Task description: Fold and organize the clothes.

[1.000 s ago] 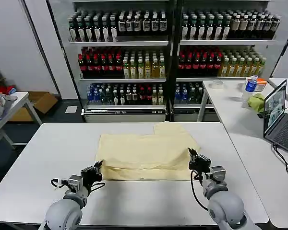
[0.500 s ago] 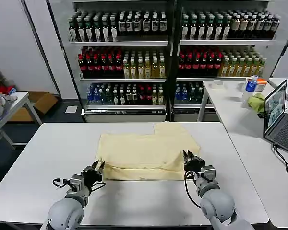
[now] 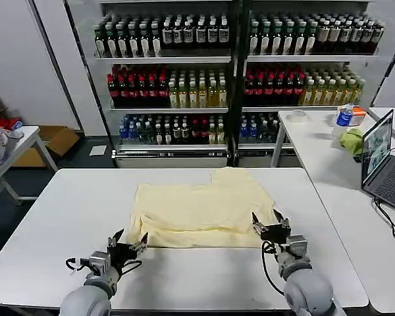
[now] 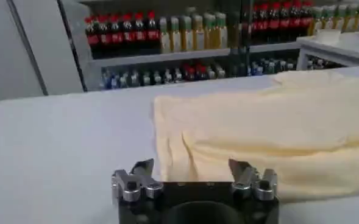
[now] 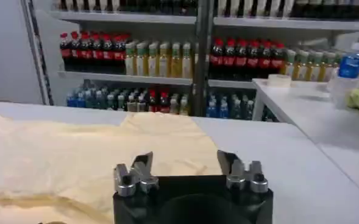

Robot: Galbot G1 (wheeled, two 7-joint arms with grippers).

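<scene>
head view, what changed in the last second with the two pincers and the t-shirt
Both opened and drew back toward the robot: the left pincer now sits off the T-shirt's near left corner, the right pincer at its near right edge. Neither holds anything. The T-shirt stays folded flat on the table.

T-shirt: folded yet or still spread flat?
Partly folded: the T-shirt shows a doubled layer along its near edge, one sleeve sticking out at the far side. Both grippers are open, off it.
</scene>
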